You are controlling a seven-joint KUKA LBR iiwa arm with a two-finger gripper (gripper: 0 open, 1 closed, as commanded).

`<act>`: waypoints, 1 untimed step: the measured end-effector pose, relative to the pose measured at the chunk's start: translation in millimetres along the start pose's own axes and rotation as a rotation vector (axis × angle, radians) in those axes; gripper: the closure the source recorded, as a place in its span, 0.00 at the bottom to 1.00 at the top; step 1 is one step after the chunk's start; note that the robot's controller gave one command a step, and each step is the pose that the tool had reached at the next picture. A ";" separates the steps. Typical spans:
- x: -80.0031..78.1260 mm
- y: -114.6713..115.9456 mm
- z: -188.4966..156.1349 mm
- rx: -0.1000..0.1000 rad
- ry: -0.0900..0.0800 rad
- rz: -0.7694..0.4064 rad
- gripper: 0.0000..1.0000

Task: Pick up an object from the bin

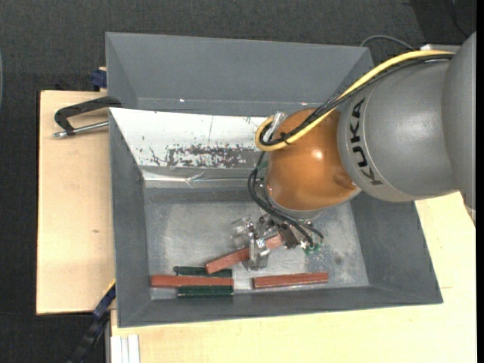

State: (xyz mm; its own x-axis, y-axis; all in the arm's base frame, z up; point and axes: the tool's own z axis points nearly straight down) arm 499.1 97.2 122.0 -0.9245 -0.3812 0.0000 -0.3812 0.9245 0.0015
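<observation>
- The grey metal bin [128, 225] has a scuffed floor, and a few thin flat sticks lie along its near wall.
- The gripper [255, 249] is down at the bin's floor, near the middle and slightly to the right. It sits beneath the arm's rounded orange wrist cover [302, 172].
- A slanted reddish-brown flat stick [225, 262] runs between the gripper's fingers. Its upper right end reaches past the gripper's metal fingers.
- It cannot be told whether the gripper is spread or closed, because its metal parts crowd together under the wrist. It also cannot be told whether the slanted stick is clamped in it.
- A level reddish-brown flat stick [291, 280] lies just below and to the right of the gripper, apart from it.
- A red flat stick [175, 281] lies at the lower left. An upper dark green stick [203, 271] is just above it and a lower dark green stick [206, 293] just below.
- A small green bit [310, 249] sits close to the right of the gripper.
</observation>
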 end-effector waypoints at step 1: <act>-15.8 -1.7 -63.4 0.001 -0.003 0.012 1.00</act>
